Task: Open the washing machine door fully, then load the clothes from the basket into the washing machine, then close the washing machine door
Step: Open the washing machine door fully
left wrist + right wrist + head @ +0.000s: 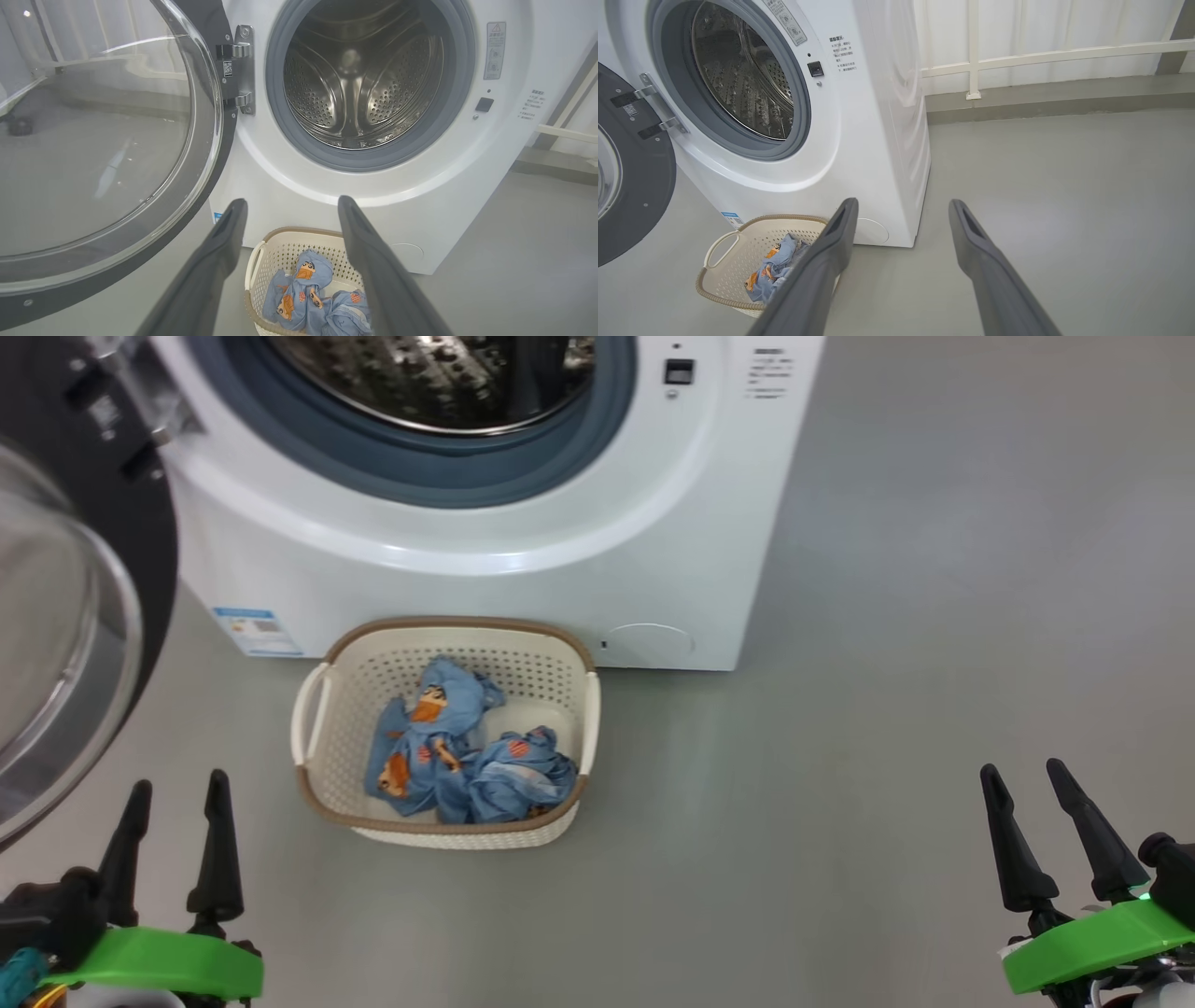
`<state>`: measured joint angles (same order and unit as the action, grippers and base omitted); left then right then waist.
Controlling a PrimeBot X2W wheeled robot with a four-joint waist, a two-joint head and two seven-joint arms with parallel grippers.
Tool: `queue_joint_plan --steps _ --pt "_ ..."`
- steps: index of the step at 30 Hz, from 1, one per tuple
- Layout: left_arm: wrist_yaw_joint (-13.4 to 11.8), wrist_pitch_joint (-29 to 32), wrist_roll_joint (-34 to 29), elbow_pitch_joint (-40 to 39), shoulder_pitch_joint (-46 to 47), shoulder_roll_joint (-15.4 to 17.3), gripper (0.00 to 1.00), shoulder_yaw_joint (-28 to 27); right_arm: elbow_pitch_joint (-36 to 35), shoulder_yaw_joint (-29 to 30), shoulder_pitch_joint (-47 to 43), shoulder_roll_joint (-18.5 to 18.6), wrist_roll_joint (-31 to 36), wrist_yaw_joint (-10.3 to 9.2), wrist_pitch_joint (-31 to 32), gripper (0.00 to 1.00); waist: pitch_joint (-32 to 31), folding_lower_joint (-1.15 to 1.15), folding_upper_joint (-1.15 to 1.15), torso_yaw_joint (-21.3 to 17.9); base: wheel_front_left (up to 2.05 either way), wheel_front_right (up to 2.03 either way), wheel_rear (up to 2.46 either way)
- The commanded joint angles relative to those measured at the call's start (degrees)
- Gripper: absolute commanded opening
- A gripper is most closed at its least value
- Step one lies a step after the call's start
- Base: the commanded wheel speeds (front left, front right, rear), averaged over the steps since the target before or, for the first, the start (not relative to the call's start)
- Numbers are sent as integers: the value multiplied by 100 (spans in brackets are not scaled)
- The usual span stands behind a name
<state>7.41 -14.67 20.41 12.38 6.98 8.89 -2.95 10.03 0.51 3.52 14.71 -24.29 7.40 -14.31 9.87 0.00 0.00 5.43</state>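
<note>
flanking the foreground, left hand (179, 782) and right hand (1022, 767) hover over the grey floor (840, 756), fingers parted, holding nothing; between and beyond them, the basket (448, 623) stands on the floor just before the washing machine (560, 588), the clothes (448, 747) heaped inside; behind, the steel drum (439, 373) is exposed, the washing machine door (75, 616) swung wide to the robot's left

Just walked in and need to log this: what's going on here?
The washing machine door stands wide open and the drum looks empty. The clothes lie in the basket on the floor before the washing machine. The left gripper and right gripper are both open, holding nothing, short of the basket.
</note>
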Motion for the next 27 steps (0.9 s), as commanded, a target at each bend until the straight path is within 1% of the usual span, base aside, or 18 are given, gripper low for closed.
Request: queue_joint_plan --steps 1,8,13,20,27 --pt "7 -33 75 -129 16 203 100 -134 -124 -102 18 65 12 9 -69 100 -9 0 0 -207 0 0 0" --pt "7 -33 209 -126 -28 253 100 83 -118 -98 -26 59 5 9 -69 100 -76 0 0 -502 0 0 0" --pt "8 -33 280 -86 -47 285 100 201 -116 -40 -61 46 -8 9 -69 100 -107 0 0 -610 0 0 0" --pt "8 -33 363 -121 -58 320 100 277 -125 -11 -80 31 -8 9 -69 100 -104 0 0 -656 0 0 0" --pt "8 -33 407 -153 1 333 100 308 -159 -7 -63 31 12 9 -69 100 -50 0 0 -606 0 0 0"
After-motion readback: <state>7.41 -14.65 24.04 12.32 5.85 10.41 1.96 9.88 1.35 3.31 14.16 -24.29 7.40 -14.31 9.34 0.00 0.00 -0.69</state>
